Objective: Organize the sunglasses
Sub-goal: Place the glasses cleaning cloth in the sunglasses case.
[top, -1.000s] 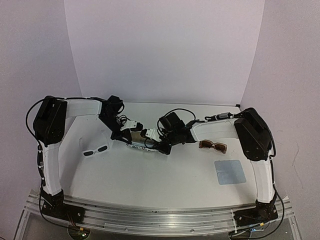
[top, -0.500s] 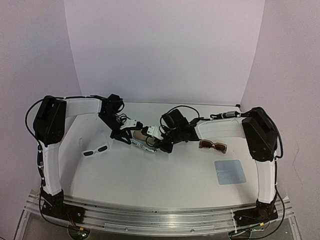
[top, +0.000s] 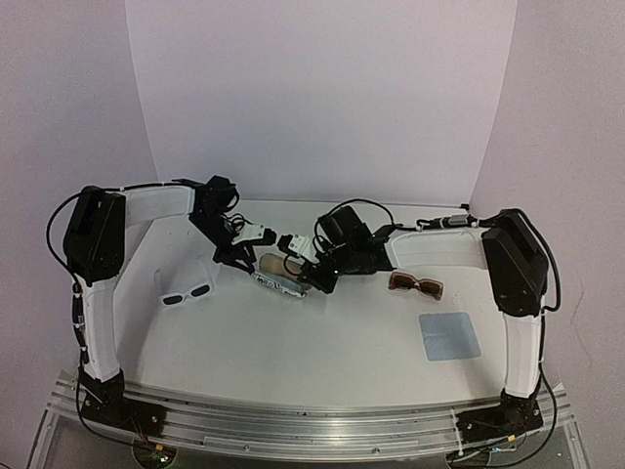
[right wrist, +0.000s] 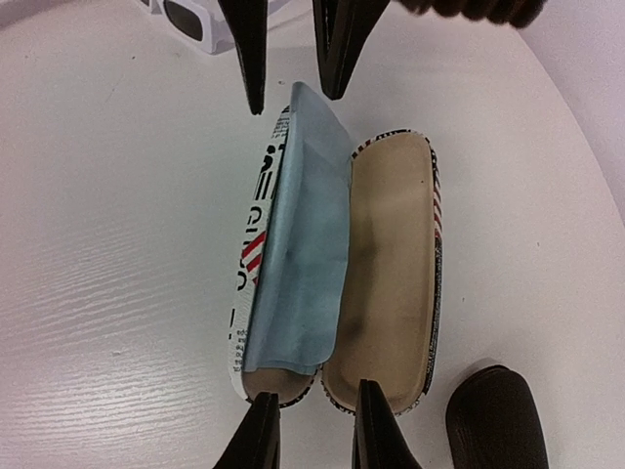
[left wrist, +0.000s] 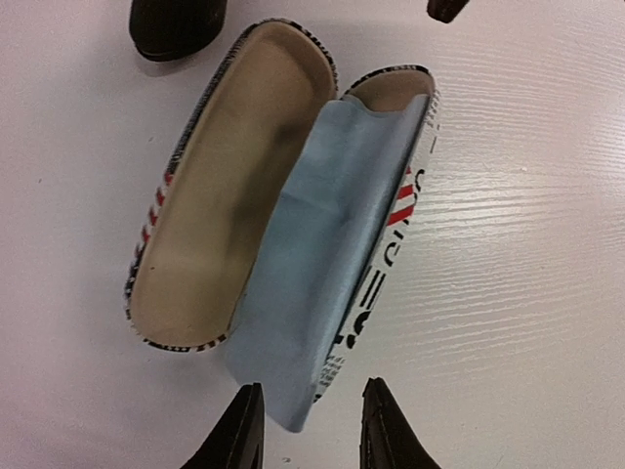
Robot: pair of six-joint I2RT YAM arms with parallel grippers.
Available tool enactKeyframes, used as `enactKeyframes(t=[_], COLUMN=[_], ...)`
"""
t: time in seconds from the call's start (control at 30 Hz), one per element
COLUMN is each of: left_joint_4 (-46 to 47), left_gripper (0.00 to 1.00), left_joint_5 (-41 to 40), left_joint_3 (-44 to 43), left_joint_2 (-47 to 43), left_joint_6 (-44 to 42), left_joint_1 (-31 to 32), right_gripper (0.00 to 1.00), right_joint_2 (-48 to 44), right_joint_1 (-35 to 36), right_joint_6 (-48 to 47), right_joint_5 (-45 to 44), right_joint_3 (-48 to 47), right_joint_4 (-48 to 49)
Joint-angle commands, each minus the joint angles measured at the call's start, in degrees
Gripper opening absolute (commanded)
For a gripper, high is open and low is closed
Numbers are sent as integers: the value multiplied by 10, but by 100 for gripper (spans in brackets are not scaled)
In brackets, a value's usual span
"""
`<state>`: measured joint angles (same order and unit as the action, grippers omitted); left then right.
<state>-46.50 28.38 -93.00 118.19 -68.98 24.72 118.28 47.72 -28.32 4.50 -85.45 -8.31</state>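
White tabletop (top: 293,342) under a pale lilac backdrop. Against a second ago: striped case (top: 278,275) then crowded between both sets of fingers and less open, now folded out flat near the middle. Tan lining up in one half, pale blue cloth (left wrist: 322,264) draped over the other half and past its rim. Slight rise of the left gripper (left wrist: 314,387), still over one end of the case; elbow of the right arm (top: 430,244) swung outward to the right. Same places as before for the white sunglasses (top: 187,292), flat on the tabletop left of the case and near it. Same too for the brown sunglasses (top: 415,284), beyond the right gripper (right wrist: 315,391) on the right and well apart from the case. Same place also for a second blue cloth (top: 449,335), nearer the bases than the brown pair.

On the left gripper: fingers parted by a narrow gap, clamping nothing, poised at one end of the open case with the cloth's loose corner pointing into the gap. Cannot tell whether touching it. On the right gripper: fingers likewise slightly spread, holding nothing, straddling the opposite end of the case where the two halves meet. Contact with the rim not possible to judge. Beside that end, on the lined half's side, a dark rounded object (right wrist: 493,420), too cropped to name.
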Motion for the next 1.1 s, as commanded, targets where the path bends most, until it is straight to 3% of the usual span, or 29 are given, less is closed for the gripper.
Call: enactKeyframes(t=[0.0,0.4,0.53,0.8,0.97,1.07], left_joint_4=[15,60,67,84,95,82], left_gripper=[22,19,19,20,27,38], left_joint_5=[-4,5,18,36,51,34], left_joint_3=[-36,-35,-69,-39,-43,-50], left_joint_2=[-6,27,59,63,26,3], left_joint_6=[8,33,86,106,162,224], left_joint_1=[-13,-13,-13,-13,-23,-38], right_gripper=[20,24,21,16,17,20], right_joint_2=[2,39,65,95,83,73], right_joint_1=[-4,-4,-3,2,3,3], right_joint_6=[100,192,219,238,248,253], right_joint_5=[-14,-5,15,-4,-22,-40], right_joint_3=[-29,-57,-79,-89,-91,-97], right_joint_4=[3,5,7,9,12,13])
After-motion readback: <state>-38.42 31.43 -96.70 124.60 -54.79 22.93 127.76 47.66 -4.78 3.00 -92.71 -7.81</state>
